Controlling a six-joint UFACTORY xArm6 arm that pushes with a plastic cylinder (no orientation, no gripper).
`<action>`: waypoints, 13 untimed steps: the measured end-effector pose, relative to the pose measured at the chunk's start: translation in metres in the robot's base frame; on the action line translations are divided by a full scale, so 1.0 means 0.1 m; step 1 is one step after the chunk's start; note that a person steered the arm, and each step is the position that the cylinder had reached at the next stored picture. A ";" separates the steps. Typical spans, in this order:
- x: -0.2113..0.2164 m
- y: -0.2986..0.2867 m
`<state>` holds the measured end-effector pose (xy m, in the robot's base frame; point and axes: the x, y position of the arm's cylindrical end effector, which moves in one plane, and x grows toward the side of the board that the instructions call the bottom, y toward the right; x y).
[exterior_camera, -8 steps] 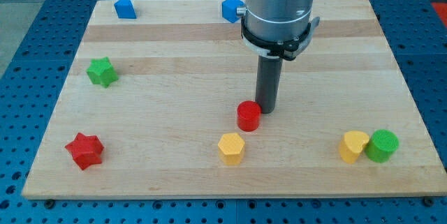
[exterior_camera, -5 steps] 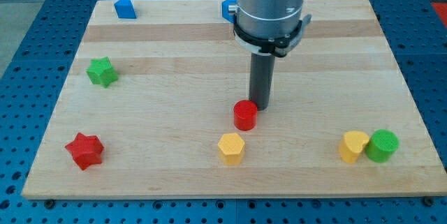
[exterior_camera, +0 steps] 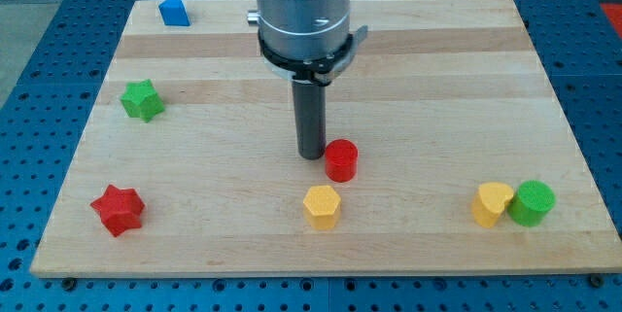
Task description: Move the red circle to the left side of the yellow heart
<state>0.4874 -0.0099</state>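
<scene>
The red circle is a short red cylinder near the middle of the wooden board. The yellow heart lies far off at the view's lower right, touching a green cylinder on its right. My tip is down at the board just to the left of the red circle, very close to its upper left edge or touching it. The rod rises into the grey arm housing at the view's top.
A yellow hexagon sits just below the red circle. A red star is at the lower left, a green star at the left, a blue block at the top left. The board's edges bound the blocks.
My rod has swung from the red circle's upper right around to its left side. The red circle has shifted only slightly. The arm now hides the blue block at the top centre.
</scene>
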 end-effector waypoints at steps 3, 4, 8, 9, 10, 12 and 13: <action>0.39 0.38; 0.46 0.48; 0.49 0.89; 0.47 0.89; 0.38 0.89; 0.36 1.14; 0.35 1.25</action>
<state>0.5227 0.1148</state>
